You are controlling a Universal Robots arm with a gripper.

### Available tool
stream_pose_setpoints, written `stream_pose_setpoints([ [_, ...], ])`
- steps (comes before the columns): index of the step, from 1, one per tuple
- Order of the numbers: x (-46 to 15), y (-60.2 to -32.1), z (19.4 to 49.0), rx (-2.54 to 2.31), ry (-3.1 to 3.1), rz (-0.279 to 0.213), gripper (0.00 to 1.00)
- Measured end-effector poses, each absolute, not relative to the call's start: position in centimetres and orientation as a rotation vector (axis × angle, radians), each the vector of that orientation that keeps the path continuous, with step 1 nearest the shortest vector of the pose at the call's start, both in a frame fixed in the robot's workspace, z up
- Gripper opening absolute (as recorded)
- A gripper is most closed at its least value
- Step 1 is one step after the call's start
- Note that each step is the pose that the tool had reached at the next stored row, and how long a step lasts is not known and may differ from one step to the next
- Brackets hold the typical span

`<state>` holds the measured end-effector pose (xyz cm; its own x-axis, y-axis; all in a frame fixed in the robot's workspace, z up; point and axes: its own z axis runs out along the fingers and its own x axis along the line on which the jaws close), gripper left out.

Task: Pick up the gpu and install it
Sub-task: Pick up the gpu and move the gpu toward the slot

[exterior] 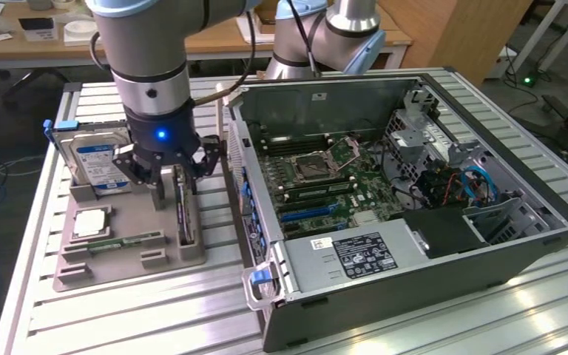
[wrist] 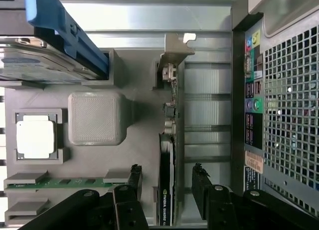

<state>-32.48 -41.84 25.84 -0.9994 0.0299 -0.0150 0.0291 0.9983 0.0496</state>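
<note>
The gpu (exterior: 184, 216) stands on its long edge in a slot of the grey holder tray (exterior: 106, 275), just beside the open computer case (exterior: 413, 185). In the wrist view the gpu (wrist: 166, 202) is a thin dark card with its silvery bracket (wrist: 175, 51) at the far end. My gripper (exterior: 177, 180) hangs directly over the card's near part. It is open: in the wrist view the gripper (wrist: 167, 179) has one black finger (wrist: 134, 177) on each side of the card, with a gap to each face.
The tray (wrist: 142, 125) also carries a silver hard drive with a blue label (exterior: 101, 159), a cpu (exterior: 89, 222) and a green memory stick (exterior: 126, 241). The case's rear panel (wrist: 279, 105) stands close beside the card. The motherboard (exterior: 313, 177) lies exposed inside the case.
</note>
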Motion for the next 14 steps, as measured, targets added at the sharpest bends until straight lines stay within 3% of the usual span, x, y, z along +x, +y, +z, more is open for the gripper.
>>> stream_pose_setpoints([
  [14,-31.8,-41.8,24.5,0.046,3.125,0.077,0.53],
])
